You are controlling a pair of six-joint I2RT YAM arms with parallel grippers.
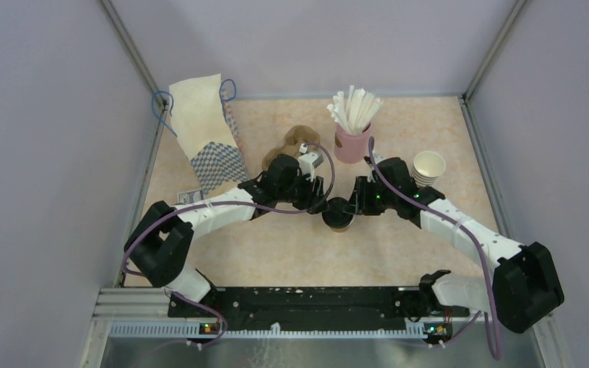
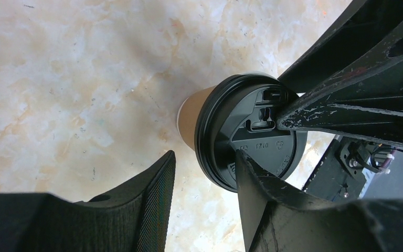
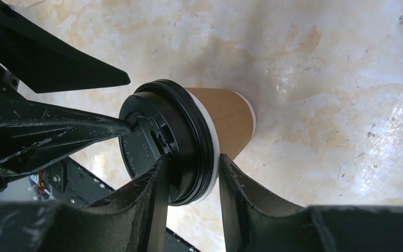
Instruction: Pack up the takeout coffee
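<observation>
The takeout coffee, a brown paper cup with a black lid, stands upright mid-table between both arms. My right gripper straddles the lid's edge. One finger presses on the lid top and the other sits against the white rim under it, so it is shut on the cup's lid rim. From the top it sits just right of the cup, my right gripper. My left gripper is open. One fingertip rests on the lid; the other finger hangs beside the cup without touching it.
A white paper bag with blue checks and blue handles lies at the back left. A crumpled brown paper thing is behind the left gripper. A pink cup of white straws and a stack of lidless cups stand at the back right.
</observation>
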